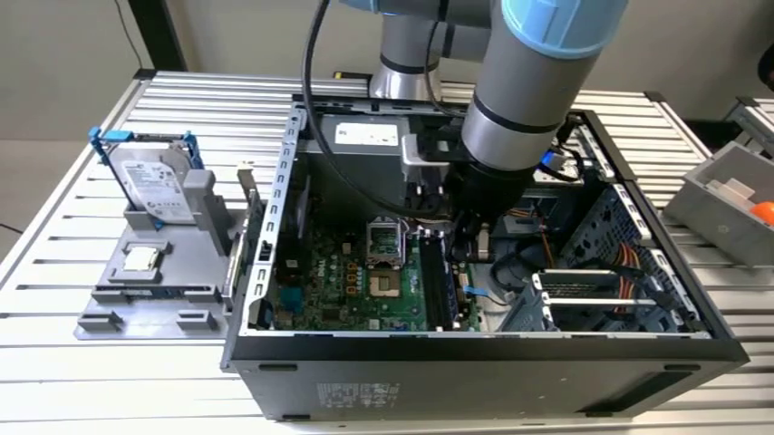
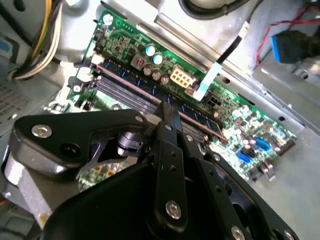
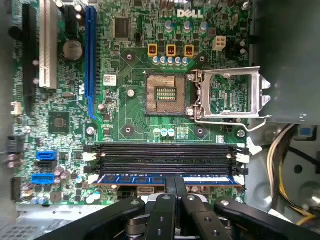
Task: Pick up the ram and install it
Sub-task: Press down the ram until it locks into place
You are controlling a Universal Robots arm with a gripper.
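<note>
First wrist view: one ram (image 3: 167,179) in its slot, beside three empty memory slots (image 3: 165,156).

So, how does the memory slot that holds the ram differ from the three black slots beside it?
In the first wrist view, the slot holding the ram shows a blue-green stick with dark chips along its length; the three black slots beside it are bare, with open grooves. The tool sits at the middle of the ram, while the black slots lie away from it. All four run parallel and look alike in length.
</note>
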